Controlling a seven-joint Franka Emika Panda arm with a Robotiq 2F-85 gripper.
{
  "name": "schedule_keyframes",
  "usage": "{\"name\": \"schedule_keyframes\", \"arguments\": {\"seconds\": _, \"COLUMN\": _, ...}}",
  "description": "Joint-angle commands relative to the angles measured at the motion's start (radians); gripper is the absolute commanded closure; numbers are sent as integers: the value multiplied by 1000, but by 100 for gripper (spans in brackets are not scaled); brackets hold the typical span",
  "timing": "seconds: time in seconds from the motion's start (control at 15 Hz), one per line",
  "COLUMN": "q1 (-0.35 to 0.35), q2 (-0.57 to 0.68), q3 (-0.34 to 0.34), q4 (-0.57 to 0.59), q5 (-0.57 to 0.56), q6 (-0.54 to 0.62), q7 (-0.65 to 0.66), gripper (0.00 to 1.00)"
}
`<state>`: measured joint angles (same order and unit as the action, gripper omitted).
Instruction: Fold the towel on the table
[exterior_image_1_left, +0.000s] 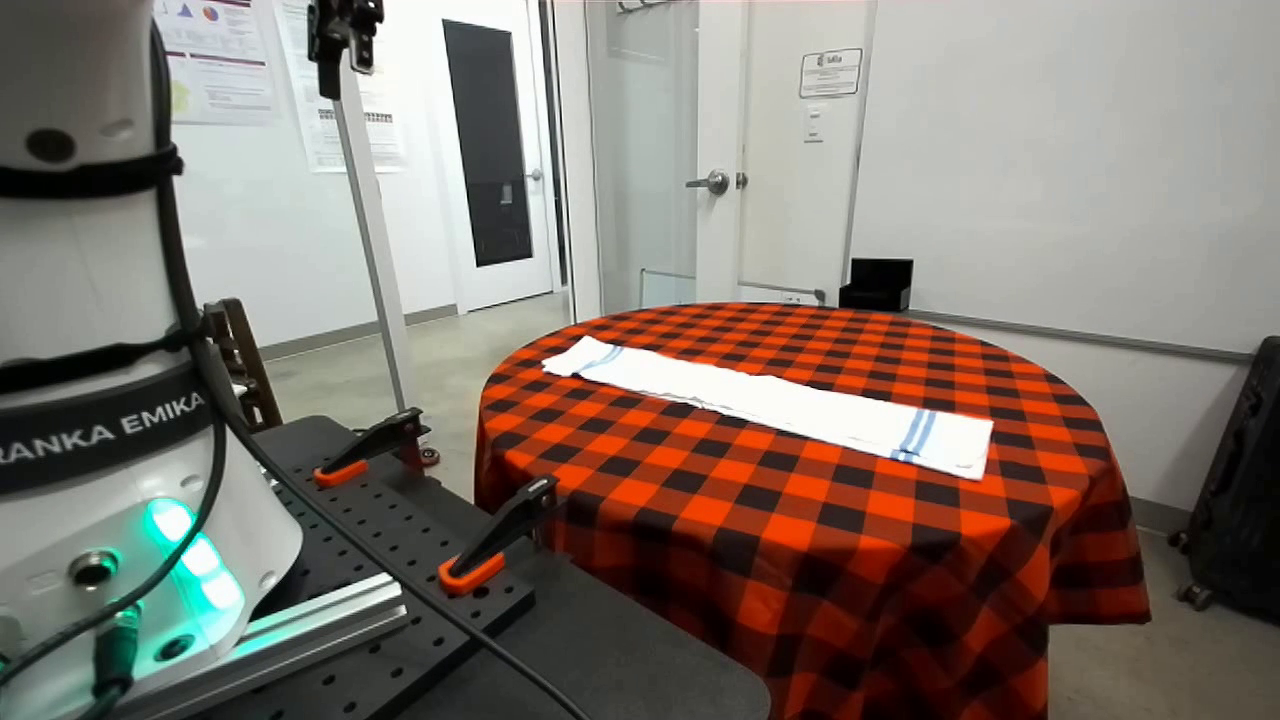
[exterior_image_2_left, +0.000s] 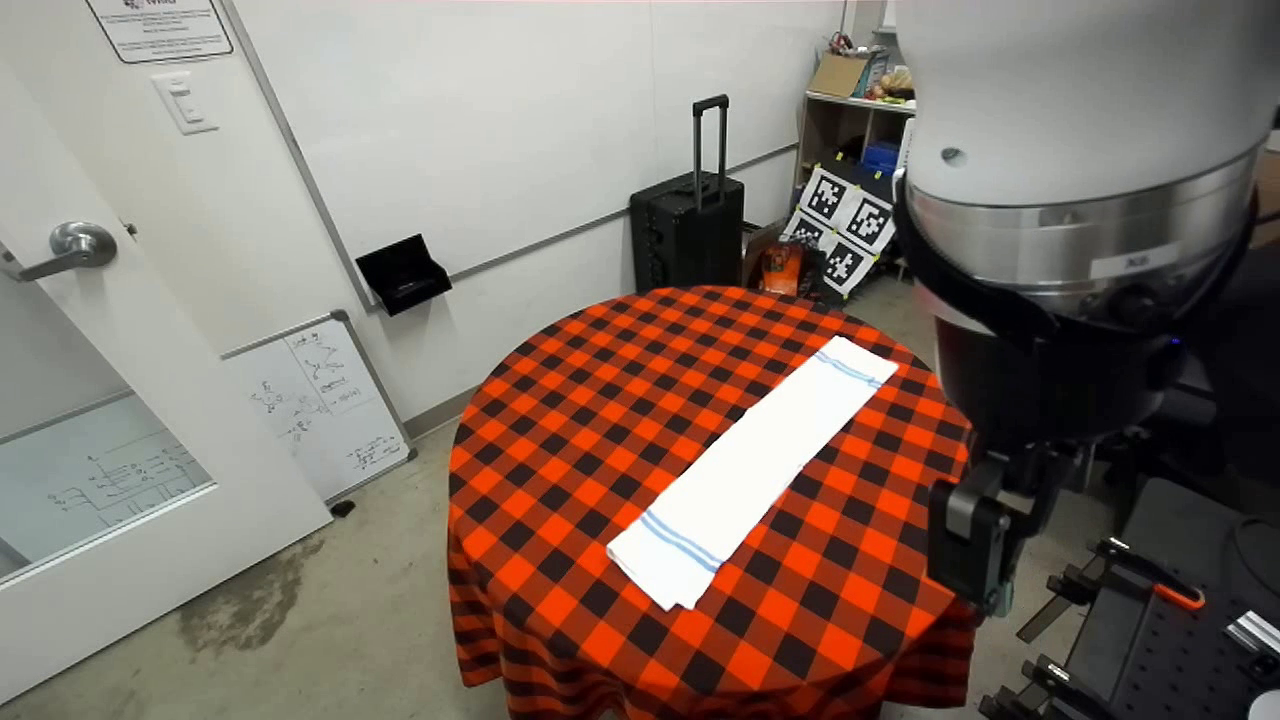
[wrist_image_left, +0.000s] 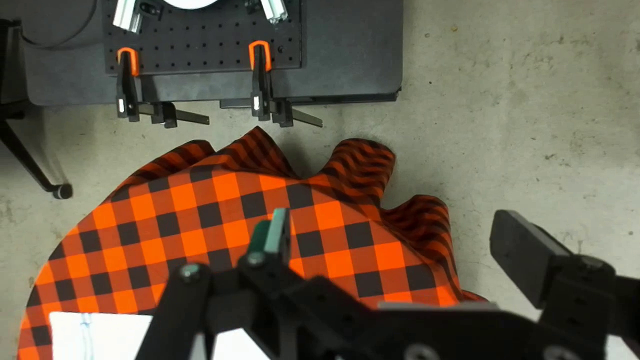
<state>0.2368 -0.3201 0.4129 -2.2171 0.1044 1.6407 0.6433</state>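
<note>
The white towel with blue stripes near its ends lies as a long narrow strip across the table, in an exterior view (exterior_image_1_left: 760, 398) and in an exterior view (exterior_image_2_left: 755, 465). The round table (exterior_image_1_left: 700, 480) wears a red and black checked cloth. In the wrist view a striped end of the towel (wrist_image_left: 100, 332) shows at the lower left; the rest is largely hidden behind my gripper. My gripper (wrist_image_left: 392, 232) is open, its fingers wide apart and nothing between them. It hangs above the table, apart from the towel; it also shows in both exterior views (exterior_image_1_left: 343, 55) (exterior_image_2_left: 978, 560).
The robot stands on a dark mounting table (exterior_image_1_left: 640, 640) beside the checked table. Black clamps with orange pads (wrist_image_left: 260, 75) stick out from its edge toward the cloth. A black suitcase (exterior_image_2_left: 690, 230) and a whiteboard (exterior_image_2_left: 500, 130) are beyond the table.
</note>
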Motion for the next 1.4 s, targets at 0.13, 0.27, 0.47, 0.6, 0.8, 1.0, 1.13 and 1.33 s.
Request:
{"name": "schedule_keyframes", "arguments": {"seconds": 0.13, "q1": -30, "q2": -4, "q3": -54, "q4": -4, "q5": -90, "q6": 47, "q7": -30, "gripper": 0}}
{"name": "schedule_keyframes", "arguments": {"seconds": 0.27, "q1": -42, "q2": 7, "q3": -69, "q4": 1, "q5": -119, "q6": 61, "q7": -41, "gripper": 0}}
{"name": "schedule_keyframes", "arguments": {"seconds": 0.47, "q1": -63, "q2": 47, "q3": -87, "q4": 4, "q5": -166, "q6": 94, "q7": -55, "gripper": 0}}
{"name": "schedule_keyframes", "arguments": {"seconds": 0.6, "q1": -83, "q2": 100, "q3": -84, "q4": 7, "q5": -238, "q6": 113, "q7": -35, "gripper": 0}}
{"name": "schedule_keyframes", "arguments": {"seconds": 0.8, "q1": -102, "q2": 220, "q3": -86, "q4": 13, "q5": -367, "q6": 172, "q7": 15, "gripper": 0}}
{"name": "schedule_keyframes", "arguments": {"seconds": 1.0, "q1": -97, "q2": 374, "q3": -108, "q4": 44, "q5": -530, "q6": 264, "q7": 100, "gripper": 0}}
{"name": "schedule_keyframes", "arguments": {"seconds": 1.13, "q1": -79, "q2": 465, "q3": -141, "q4": 74, "q5": -592, "q6": 303, "q7": 142, "gripper": 3}}
{"name": "schedule_keyframes", "arguments": {"seconds": 1.33, "q1": -44, "q2": 580, "q3": -192, "q4": 128, "q5": -632, "q6": 330, "q7": 167, "gripper": 0}}
